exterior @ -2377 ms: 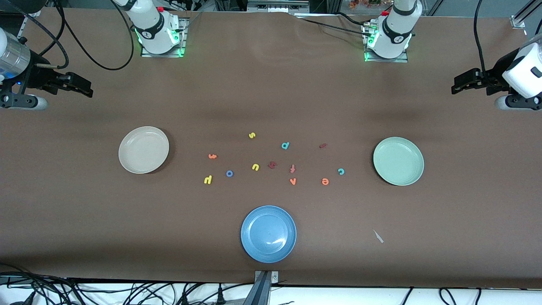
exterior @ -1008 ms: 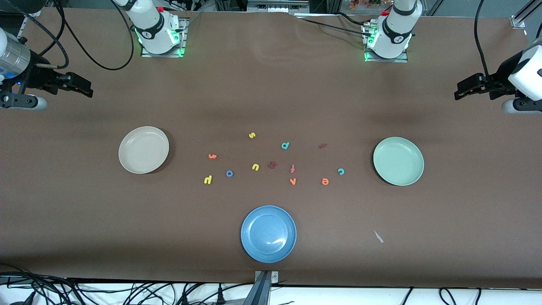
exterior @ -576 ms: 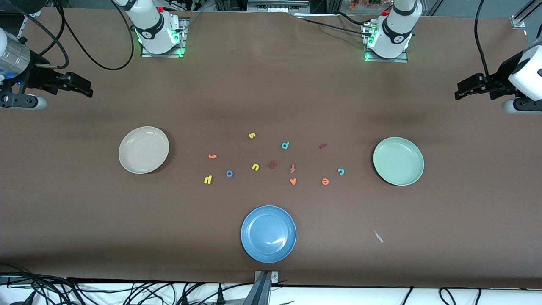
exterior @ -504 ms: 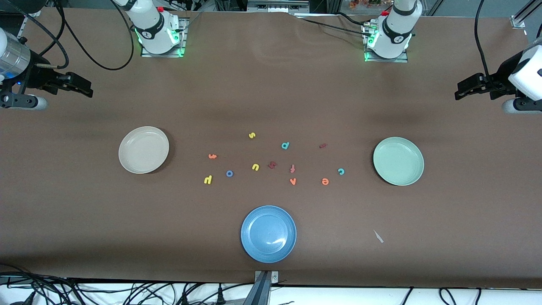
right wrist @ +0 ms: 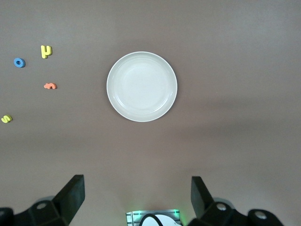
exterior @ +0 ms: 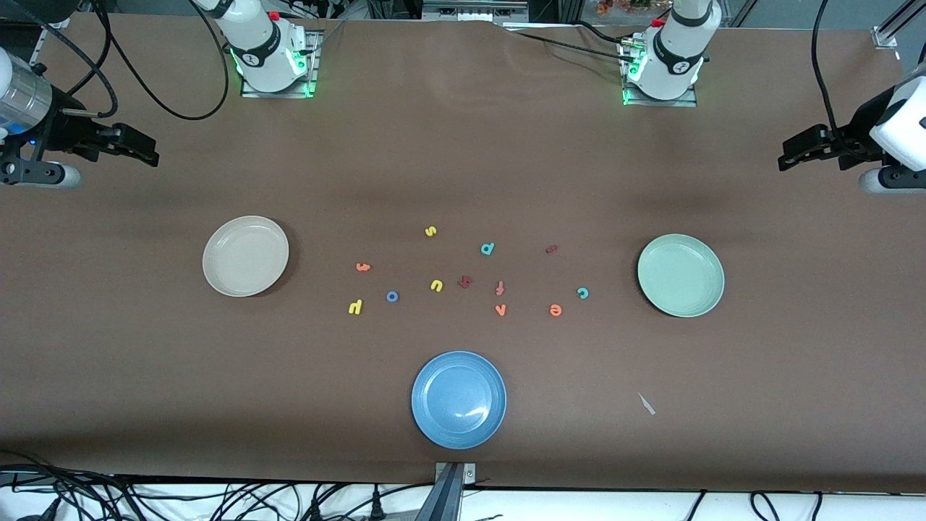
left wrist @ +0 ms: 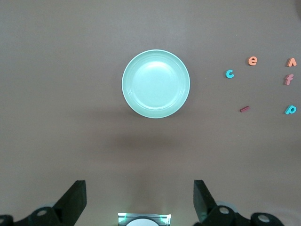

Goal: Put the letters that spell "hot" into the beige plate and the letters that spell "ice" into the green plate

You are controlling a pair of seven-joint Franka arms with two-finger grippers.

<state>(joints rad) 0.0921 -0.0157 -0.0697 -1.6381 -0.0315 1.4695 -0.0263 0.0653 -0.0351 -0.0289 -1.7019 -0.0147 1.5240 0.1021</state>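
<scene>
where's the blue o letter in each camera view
Front view: the blue o lies on the table between the yellow h and the yellow u.
Right wrist view: the blue o sits at the picture's edge, next to the yellow h.
Left wrist view: not in it.
Shared landmark: the beige plate, at the right arm's end of the letters.
</scene>
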